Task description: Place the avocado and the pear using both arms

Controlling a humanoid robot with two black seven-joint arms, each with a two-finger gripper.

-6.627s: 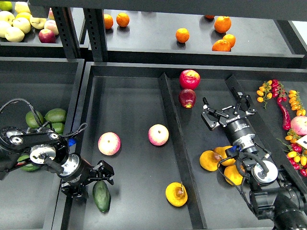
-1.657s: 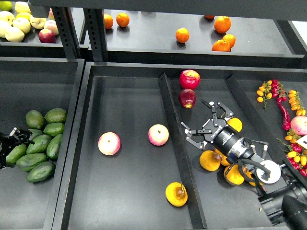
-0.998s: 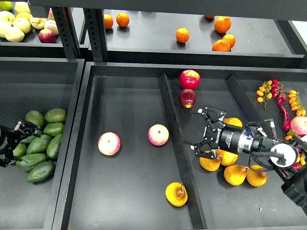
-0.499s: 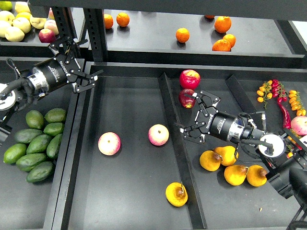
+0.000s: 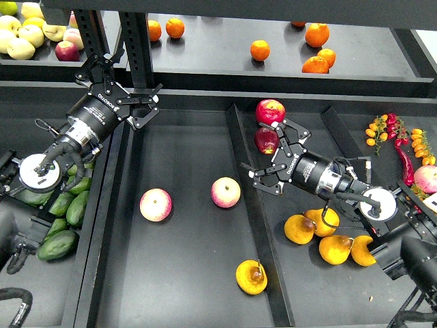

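Several dark green avocados (image 5: pixel 58 244) lie piled in the left bin, partly hidden by my left arm. A yellow-orange pear (image 5: pixel 251 277) with a brown patch lies at the front of the middle bin. Several more pears (image 5: pixel 299 229) lie in the right bin. My left gripper (image 5: pixel 123 85) is open and empty, raised over the wall between the left and middle bins. My right gripper (image 5: pixel 268 160) is open and empty, just right of the divider (image 5: pixel 249 205), next to a dark red apple (image 5: pixel 266 140).
Two pink-yellow apples (image 5: pixel 156 204) (image 5: pixel 225 192) lie in the middle bin. A red apple (image 5: pixel 270 112) sits at the back of the right bin. Oranges (image 5: pixel 259 50) lie on the back shelf. Chillies and small tomatoes (image 5: pixel 399 147) lie at the far right.
My left gripper has moved up and back, to the wall of the middle bin. My right gripper has moved a little left towards the divider. Both stay open and empty. An avocado has gone from the middle bin.
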